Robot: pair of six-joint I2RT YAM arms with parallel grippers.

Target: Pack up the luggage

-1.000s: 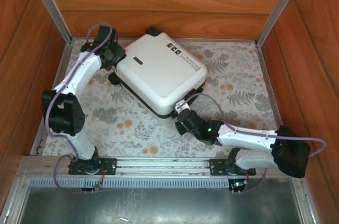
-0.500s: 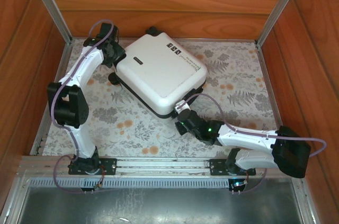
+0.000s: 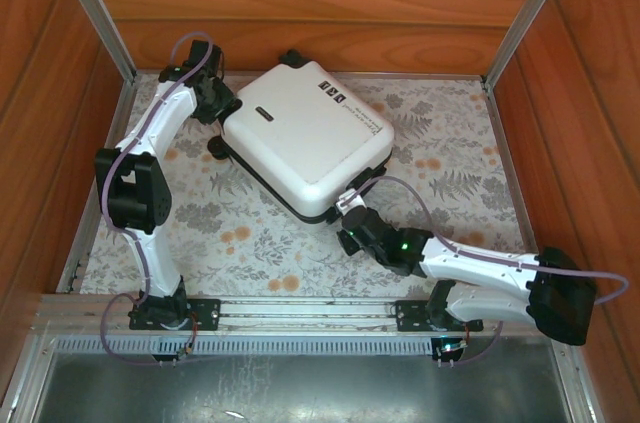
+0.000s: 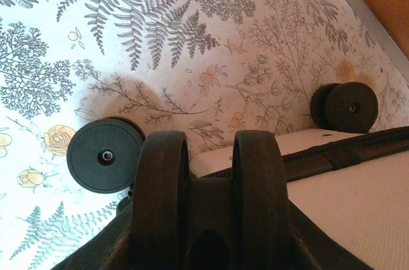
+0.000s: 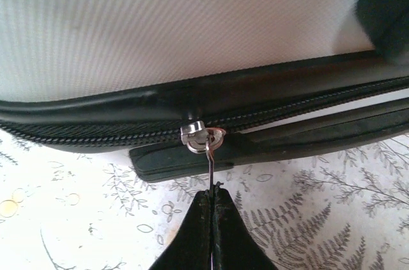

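Luggage [image 3: 305, 138] on mat [image 3: 450, 158], right fingers [image 5: 192, 244] pinching zipper pull [image 5: 209, 149].

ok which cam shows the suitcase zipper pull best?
Right wrist: the zipper pull sits close up, pinched in the shut right tool. Top camera: too small to make out at the suitcase edge. Left wrist: a wheel and zipper track.

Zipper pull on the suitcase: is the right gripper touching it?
Touching. The right wrist view shows the right gripper shut on the zipper pull, pinching its thin metal end.
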